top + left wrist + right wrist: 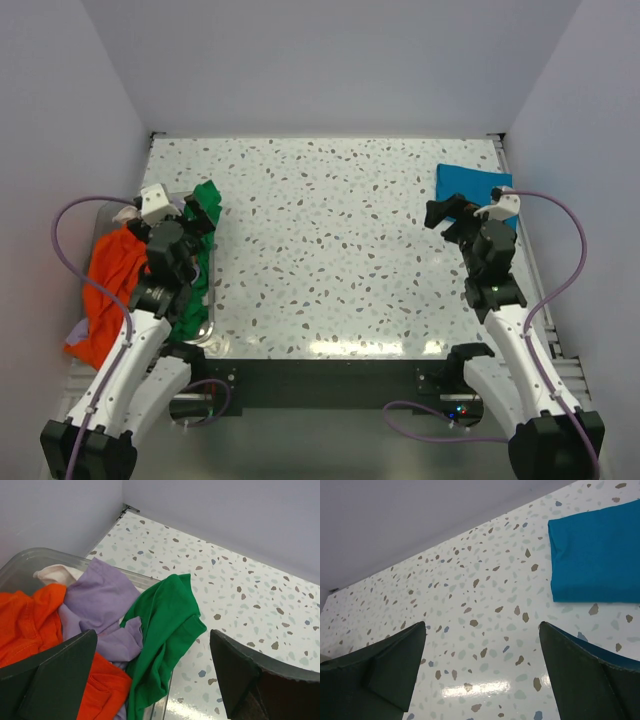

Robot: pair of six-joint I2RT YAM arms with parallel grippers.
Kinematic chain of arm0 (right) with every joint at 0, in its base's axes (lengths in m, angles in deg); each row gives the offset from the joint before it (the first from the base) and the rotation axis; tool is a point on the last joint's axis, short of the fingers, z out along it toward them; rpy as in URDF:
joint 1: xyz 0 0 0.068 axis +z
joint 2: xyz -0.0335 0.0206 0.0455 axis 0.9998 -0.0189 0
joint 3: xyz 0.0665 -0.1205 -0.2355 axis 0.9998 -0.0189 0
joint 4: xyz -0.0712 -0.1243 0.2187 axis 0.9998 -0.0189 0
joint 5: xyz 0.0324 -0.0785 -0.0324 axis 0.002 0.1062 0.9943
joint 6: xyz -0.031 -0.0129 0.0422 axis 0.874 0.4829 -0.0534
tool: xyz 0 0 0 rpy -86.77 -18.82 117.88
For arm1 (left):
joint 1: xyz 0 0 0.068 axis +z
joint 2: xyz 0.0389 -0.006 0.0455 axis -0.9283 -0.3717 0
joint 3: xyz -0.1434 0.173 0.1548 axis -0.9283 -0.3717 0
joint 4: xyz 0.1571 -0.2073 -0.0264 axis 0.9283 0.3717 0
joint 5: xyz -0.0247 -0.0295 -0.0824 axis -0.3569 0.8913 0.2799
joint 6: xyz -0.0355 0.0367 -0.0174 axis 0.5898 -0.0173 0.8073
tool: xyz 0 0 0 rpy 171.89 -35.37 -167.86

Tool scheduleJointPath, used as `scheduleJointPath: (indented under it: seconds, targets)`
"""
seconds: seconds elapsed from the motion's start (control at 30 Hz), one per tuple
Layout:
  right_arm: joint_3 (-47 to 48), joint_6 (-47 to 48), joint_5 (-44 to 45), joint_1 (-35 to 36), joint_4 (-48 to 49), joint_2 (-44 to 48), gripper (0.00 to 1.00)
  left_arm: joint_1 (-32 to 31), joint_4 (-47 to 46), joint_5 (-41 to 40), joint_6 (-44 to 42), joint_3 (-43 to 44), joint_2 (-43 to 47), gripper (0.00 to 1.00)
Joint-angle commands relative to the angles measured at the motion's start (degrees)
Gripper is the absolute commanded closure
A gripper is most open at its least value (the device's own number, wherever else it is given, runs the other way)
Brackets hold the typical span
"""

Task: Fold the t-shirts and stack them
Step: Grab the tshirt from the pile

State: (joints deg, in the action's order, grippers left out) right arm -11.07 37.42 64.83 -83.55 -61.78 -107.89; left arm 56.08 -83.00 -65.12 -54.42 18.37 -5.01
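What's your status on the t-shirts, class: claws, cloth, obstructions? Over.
Left claw open over the bin; right claw open beside folded teal tee. Green tee drapes over bin rim. Nothing blocks either claw.

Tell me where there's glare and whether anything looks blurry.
Top external: a bright glare strip runs along the table's near edge. Right wrist: a white reflection low inside the open right pincer; teal t-shirt sharp. Left wrist: small glare below the green t-shirt, cloth in focus.
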Motion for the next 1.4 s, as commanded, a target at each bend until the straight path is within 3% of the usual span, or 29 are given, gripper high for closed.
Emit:
scheduleJointPath:
  seconds: [0.0, 0.23, 0.4, 0.77, 1.03, 1.23, 1.37]
  targets:
    - [0.62, 0.32, 0.12, 0.08, 0.85, 0.28, 0.01, -0.12, -2.61, -1.04, 0.31, 0.57, -2.07, 0.00]
    - [1.59, -0.03, 0.56, 0.08, 0.50, -2.18, 0.01, -0.12, -2.61, -2.26, -4.16, 1.53, -5.23, 0.00]
    - [1.50, -1.08, 0.65, 0.08, 0.85, -3.76, 0.01, 1.11, -4.52, -12.37, -8.21, 2.41, -11.37, 0.00]
    - [1.59, -1.44, -0.23, 0.17, -0.02, -3.50, 0.01, 11.90, -5.33, -4.40, -6.73, 3.20, -21.76, 0.01]
    - [1.50, -2.14, -0.93, 0.08, 0.85, -3.85, 0.01, 19.20, -1.03, 1.06, -5.23, 4.26, -28.17, 0.09]
    - [2.20, -2.23, -1.90, 0.08, 0.59, -5.87, 0.01, 21.06, 0.38, 6.34, -4.62, 5.49, -33.18, 0.19]
    - [2.29, -2.23, -1.90, 0.08, 0.33, -5.44, 0.01, 21.24, 1.52, 6.52, -4.27, 6.19, -33.89, 0.53]
